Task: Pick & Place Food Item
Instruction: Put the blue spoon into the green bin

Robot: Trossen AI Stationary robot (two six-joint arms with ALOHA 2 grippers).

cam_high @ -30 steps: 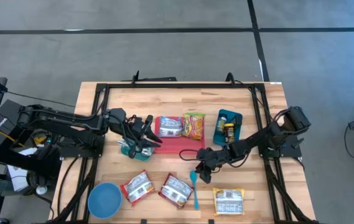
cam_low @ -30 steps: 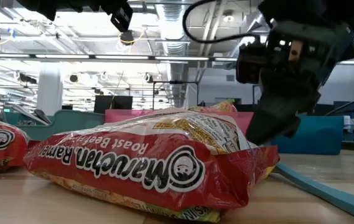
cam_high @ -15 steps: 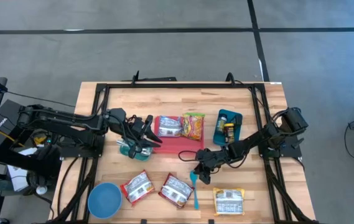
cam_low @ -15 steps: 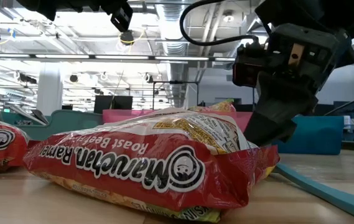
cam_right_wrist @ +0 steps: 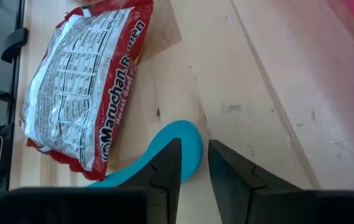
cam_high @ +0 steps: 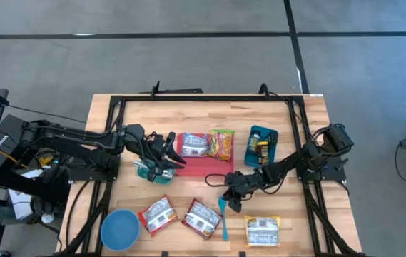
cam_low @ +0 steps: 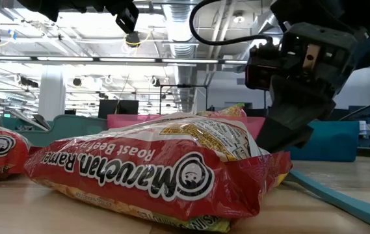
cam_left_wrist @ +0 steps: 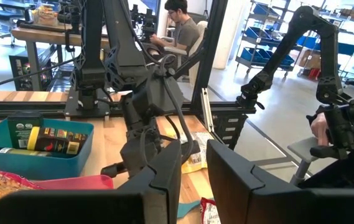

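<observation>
Overall little has changed since the earlier frames: the wooden table [cam_high: 210,118] carries the same spread, and both arms sit almost where they were. From above, the pink tray [cam_high: 204,165] lies mid-table with two food packets on it, a teal bin [cam_high: 253,135] of small items to its right, and a blue bowl [cam_high: 120,230] at the near left corner. Two red ramen packets [cam_high: 158,214] lie along the near edge, with a yellow packet [cam_high: 262,230] further right. The left gripper [cam_high: 165,158] hangs just left of the tray, unmoved; its wrist view shows its fingers [cam_left_wrist: 164,180] set apart with a gap between them and nothing held. The right gripper [cam_high: 228,193] sits low over the teal spoon [cam_high: 222,214], right of the nearer ramen packet [cam_right_wrist: 80,93]; in the low view it has shifted only a trace over the last second. Its wrist view shows the fingers [cam_right_wrist: 167,165] slightly apart, straddling the spoon's bowl end [cam_right_wrist: 177,149], though whether they touch it cannot be told
</observation>
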